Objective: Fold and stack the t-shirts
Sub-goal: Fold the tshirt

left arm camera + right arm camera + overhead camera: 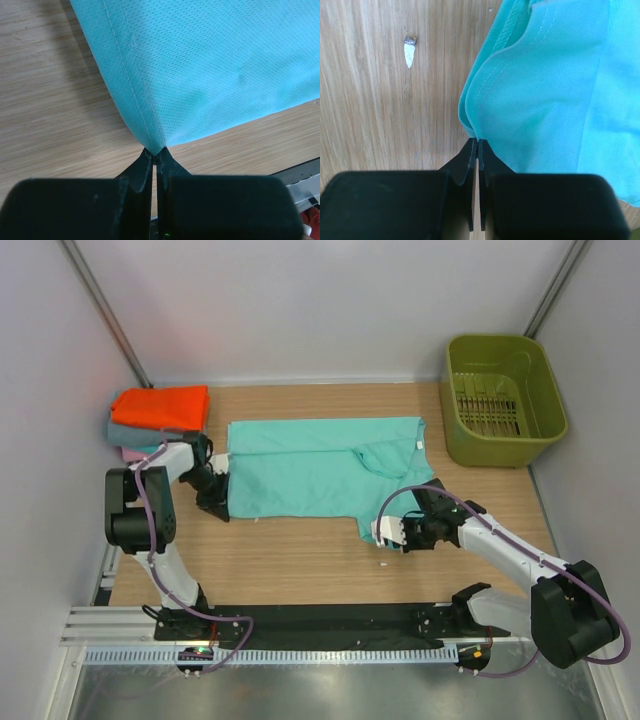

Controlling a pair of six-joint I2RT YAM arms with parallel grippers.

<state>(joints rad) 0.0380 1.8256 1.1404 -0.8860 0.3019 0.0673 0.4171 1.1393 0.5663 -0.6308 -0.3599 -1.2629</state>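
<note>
On the wooden table (pixel 300 550), left gripper (pixel 155 152) and right gripper (pixel 477 142) pinch the mint-green t-shirt (pixel 310 475) edges; the stack (pixel 160 407) half-hides its lowest shirts.

I can read no text, brand or number anywhere. The small white neck label (pixel 419 445) on the mint-green cloth t-shirt (pixel 320 475) is too small to make out.
</note>
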